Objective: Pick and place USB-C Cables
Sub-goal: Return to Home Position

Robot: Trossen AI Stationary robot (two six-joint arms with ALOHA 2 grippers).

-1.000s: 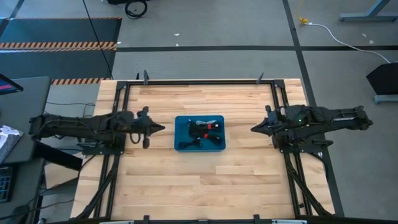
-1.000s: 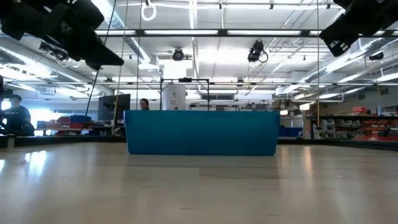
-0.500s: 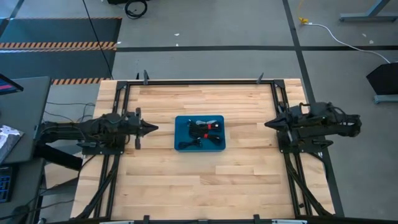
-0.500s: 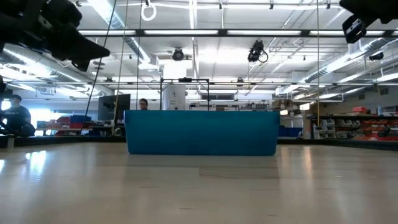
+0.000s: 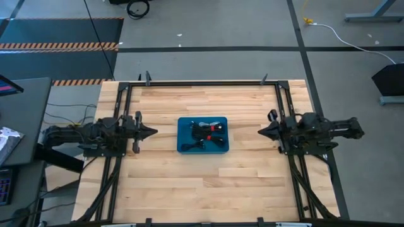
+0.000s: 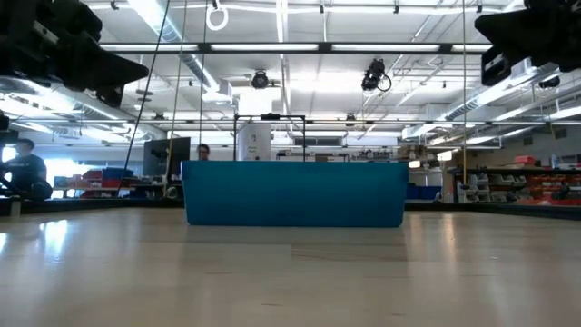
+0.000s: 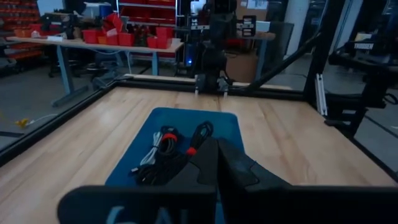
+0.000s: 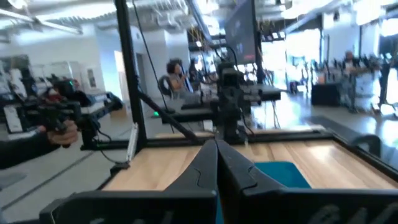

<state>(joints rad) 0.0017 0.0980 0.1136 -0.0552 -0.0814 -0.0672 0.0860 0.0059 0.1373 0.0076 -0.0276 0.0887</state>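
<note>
A blue tray [image 5: 183,123] sits at the table's middle; its near wall [image 6: 295,193] spans the middle of the low view. Inside lie the coiled USB-C cables [image 5: 205,133]: black ones, two with red ties, and a whitish-grey one [image 7: 163,155]. My left gripper [image 5: 154,132] hovers left of the tray, pointing at it, with its fingers shut [image 7: 216,163]. My right gripper [image 5: 259,132] hovers right of the tray, also pointing at it, shut [image 8: 216,155]. Neither touches anything.
Black frame rails [image 5: 208,82] run along the table's edges. Bare wood lies all around the tray. A long white cord with a yellow end [image 5: 328,28] lies on the floor beyond the table. A person's hand [image 8: 62,130] shows in the room beyond the table.
My left gripper has drawn back from the tray toward the table's left edge. My right gripper pulled away toward the right edge, then came back toward the tray. The tray and the cables have stayed where they were.
</note>
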